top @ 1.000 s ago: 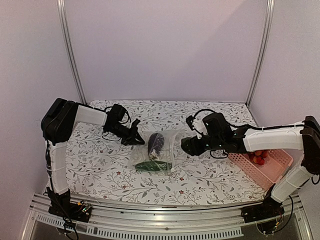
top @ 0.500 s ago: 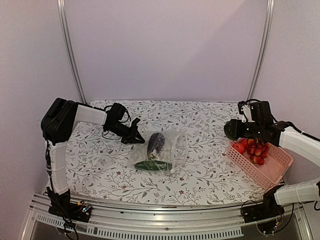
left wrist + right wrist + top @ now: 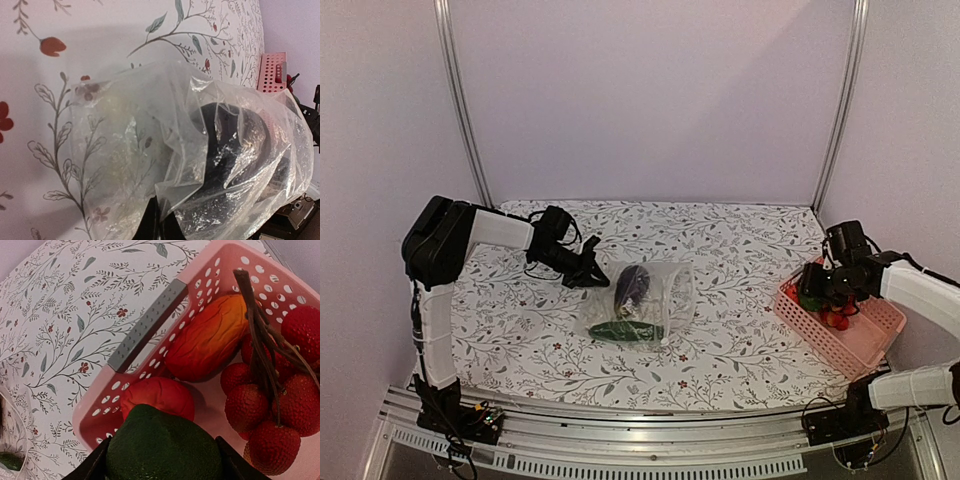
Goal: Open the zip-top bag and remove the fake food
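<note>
The clear zip-top bag [image 3: 660,300] lies mid-table with a dark purple eggplant [image 3: 632,283] and a green cucumber [image 3: 625,331] inside. My left gripper [image 3: 592,276] is shut on the bag's left edge. In the left wrist view the crinkled bag [image 3: 150,150] rises from the pinched fingertips [image 3: 150,227], and the eggplant [image 3: 240,145] shows dark through it. My right gripper [image 3: 812,290] hangs over the pink basket, shut on a round dark green fake fruit [image 3: 162,445]. That fruit sits between the two fingers [image 3: 92,467] of the right gripper [image 3: 162,460].
The pink lattice basket [image 3: 868,335] stands at the table's right edge. Its grey handle [image 3: 145,325] faces the table. Inside lie an orange-red piece [image 3: 210,337], a red tomato [image 3: 157,397] and a cluster of red lychees [image 3: 270,407]. Metal posts [image 3: 460,110] flank the back wall.
My right arm has swung from beside the bag to the right and now hangs low over the basket with the green fruit. The left gripper and the bag have stayed put.
</note>
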`<action>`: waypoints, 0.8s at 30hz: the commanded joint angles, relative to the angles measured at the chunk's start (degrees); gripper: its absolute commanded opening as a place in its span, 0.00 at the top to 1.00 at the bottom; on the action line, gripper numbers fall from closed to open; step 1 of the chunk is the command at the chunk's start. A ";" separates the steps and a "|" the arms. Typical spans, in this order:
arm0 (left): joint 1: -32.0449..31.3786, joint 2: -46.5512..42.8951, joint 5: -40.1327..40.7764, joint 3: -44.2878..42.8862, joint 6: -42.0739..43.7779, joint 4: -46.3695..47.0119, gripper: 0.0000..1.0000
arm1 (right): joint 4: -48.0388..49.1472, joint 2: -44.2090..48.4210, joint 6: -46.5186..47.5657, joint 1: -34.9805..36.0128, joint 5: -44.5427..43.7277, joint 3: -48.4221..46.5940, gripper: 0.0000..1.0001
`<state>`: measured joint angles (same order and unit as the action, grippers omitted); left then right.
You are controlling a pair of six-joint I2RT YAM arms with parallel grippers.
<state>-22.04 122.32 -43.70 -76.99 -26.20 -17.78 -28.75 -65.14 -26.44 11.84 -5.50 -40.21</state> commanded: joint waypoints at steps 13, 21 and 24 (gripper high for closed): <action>0.67 0.03 -1.03 -0.09 0.29 0.57 1.00 | 5.60 3.05 5.67 -0.45 10.80 -2.06 0.17; 0.65 -0.74 -1.34 1.29 -1.10 2.58 1.00 | 15.36 -0.25 9.48 5.35 22.62 -2.20 0.27; 0.62 -0.98 -1.36 1.81 -1.38 2.95 1.00 | 18.58 -5.04 7.05 9.47 25.83 -3.05 0.32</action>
<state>-21.96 122.32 -44.60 -76.42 -26.94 -16.34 -15.97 -65.56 -18.85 17.26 12.93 -41.76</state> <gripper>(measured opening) 0.003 0.696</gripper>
